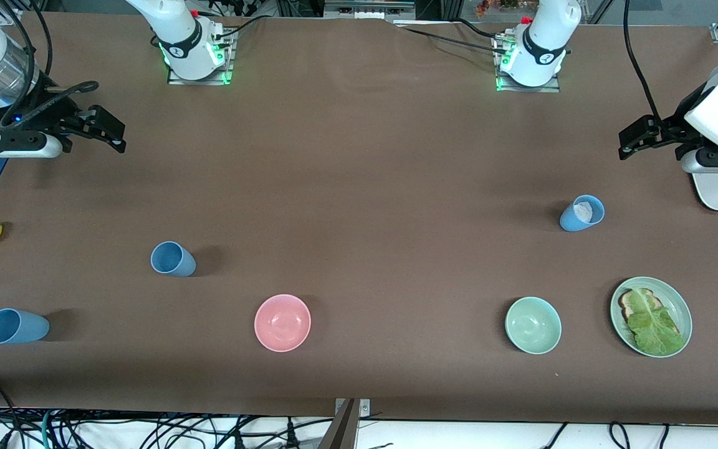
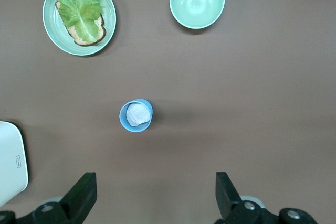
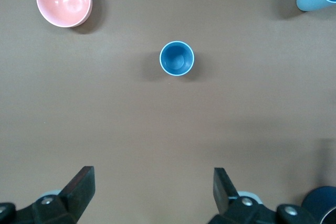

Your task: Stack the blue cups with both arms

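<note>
Overhead – both fingers (image 2: pixel 152 198) (image 3: pixel 153 192) apart, cups (image 1: pixel 172 259) unstacked

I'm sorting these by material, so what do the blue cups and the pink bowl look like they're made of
The three blue cups look like matte plastic: flat even colour, thin rims, no sharp glints. One holds something white. The pink bowl has a smoother, slightly glossy finish with soft highlights inside; plastic or melamine seems likely, though glazed ceramic can't be ruled out.

Three matte blue cups are seen upright and unstacked. Relative to the pink bowl (image 1: pixel 282 322), one (image 1: pixel 172 259) stands near, one (image 1: pixel 15 326) well apart, and one (image 1: pixel 582 213), holding something white, farthest.
</note>
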You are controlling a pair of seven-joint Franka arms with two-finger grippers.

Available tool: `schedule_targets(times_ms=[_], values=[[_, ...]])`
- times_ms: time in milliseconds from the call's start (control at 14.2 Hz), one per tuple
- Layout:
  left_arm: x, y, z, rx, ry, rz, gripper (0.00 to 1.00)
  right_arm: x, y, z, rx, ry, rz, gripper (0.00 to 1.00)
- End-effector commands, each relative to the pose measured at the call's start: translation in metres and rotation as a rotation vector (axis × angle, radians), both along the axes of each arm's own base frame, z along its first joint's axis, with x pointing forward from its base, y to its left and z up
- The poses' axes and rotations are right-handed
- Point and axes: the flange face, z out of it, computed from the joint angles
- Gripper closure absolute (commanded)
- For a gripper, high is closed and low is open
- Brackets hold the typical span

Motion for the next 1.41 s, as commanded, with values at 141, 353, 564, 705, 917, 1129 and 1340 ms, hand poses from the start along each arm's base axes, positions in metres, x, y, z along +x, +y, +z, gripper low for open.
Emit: schedule_targets(times_ms=[141,353,564,705,917,1129,1340], values=[[0.0026,-0.0003,0.0065,0.02,-0.011,-0.007,0.0,-0.0033,-0.0003,0.0024,0.004,0.008,-0.01,0.0],[0.0025,-0.0011,0.0065,0.02,-0.011,-0.008,0.0,-0.0022,0.0027,0.0028,0.0,0.006,-0.002,0.0],[0.003,-0.0003,0.0056,0.02,-0.009,-0.007,0.0,-0.0036,0.0028,0.002,0.001,0.011,-0.001,0.0],[0.0029,-0.002,0.0056,0.02,-0.009,-0.011,0.0,-0.0041,0.0027,0.0021,0.0,0.011,-0.002,0.0],[0.003,-0.0003,0.0056,0.02,-0.009,-0.008,0.0,-0.0048,0.0018,-0.0001,-0.001,0.017,-0.002,0.0],[0.003,-0.0012,0.0056,0.02,-0.009,-0.01,0.0,-0.0049,0.0018,-0.0009,-0.001,0.018,-0.002,0.0],[0.0031,0.0003,0.0056,0.018,-0.009,-0.013,0.0,-0.0044,0.0018,-0.0017,-0.001,0.02,-0.002,0.0]])
